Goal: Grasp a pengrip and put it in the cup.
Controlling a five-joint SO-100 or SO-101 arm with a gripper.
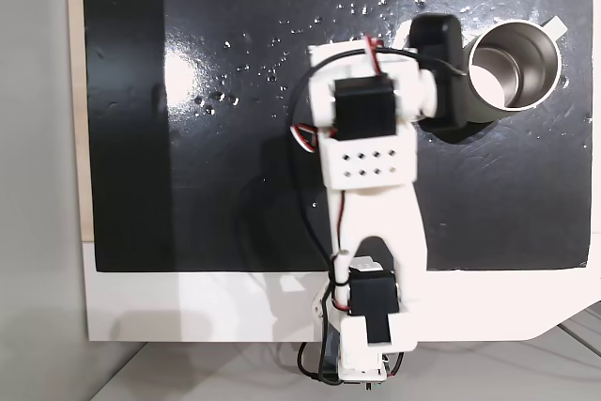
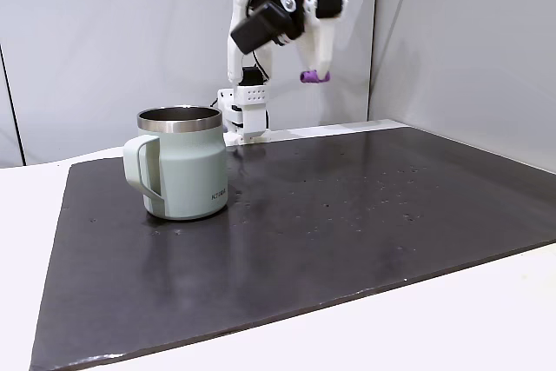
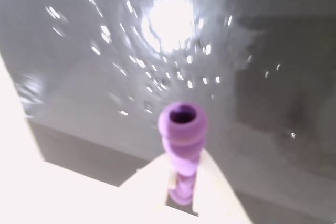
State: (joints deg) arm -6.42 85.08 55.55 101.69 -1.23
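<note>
- The cup (image 1: 514, 67) stands near the mat's (image 1: 235, 185) top right corner in a fixed view, its steel inside bare.
- The gripper (image 3: 181, 182) pinches the purple pengrip (image 3: 182, 129), raised high above the mat in a fixed view (image 2: 314, 76).

We see the cup (image 2: 183, 162) standing on the mat (image 2: 347, 215), near its left end in a fixed view and at the upper right (image 1: 515, 67) in a fixed view from above. The pengrip (image 2: 314, 76) hangs in the gripper (image 2: 316, 74), well above the mat, behind and right of the cup. In the wrist view the pengrip (image 3: 182, 135) sits between the fingers (image 3: 215, 187), over bare mat (image 3: 94, 77). The arm's base (image 2: 245, 115) stands behind the cup at the mat's far edge.
</note>
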